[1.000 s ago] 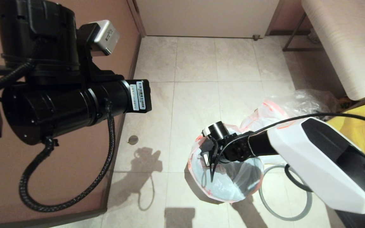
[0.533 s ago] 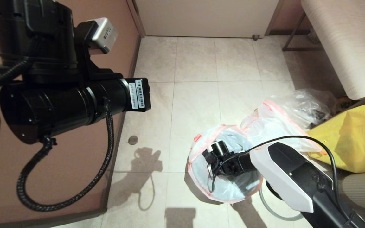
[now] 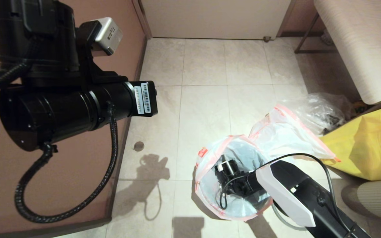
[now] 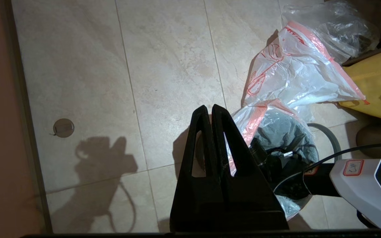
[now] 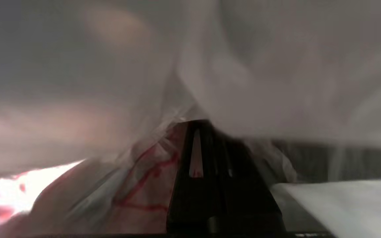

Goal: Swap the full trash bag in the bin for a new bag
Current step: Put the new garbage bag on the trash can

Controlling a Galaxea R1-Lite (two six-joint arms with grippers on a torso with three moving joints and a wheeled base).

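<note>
I've got the right gripper [image 3: 225, 185] down inside the new bag [image 3: 210, 178], which lines the bin [image 4: 284, 137] on the floor tiles; its jaws are pinched together with nothing between them, tips pushing film toward the bottom (the right wrist view is all plastic and red print). The full trash bag [image 3: 286, 135] lies on the floor just behind the bin, against the yellow tote [image 3: 365, 148]. The grey ring rim [image 4: 329, 137] lies on the floor beside the bin, not fitted. The left gripper [image 4: 212, 112] hangs high over the tiles, fingers pressed together, empty. My read: seating the liner. Next I'd fold the orange hem [image 3: 197, 172] outward, then fit the ring.
</note>
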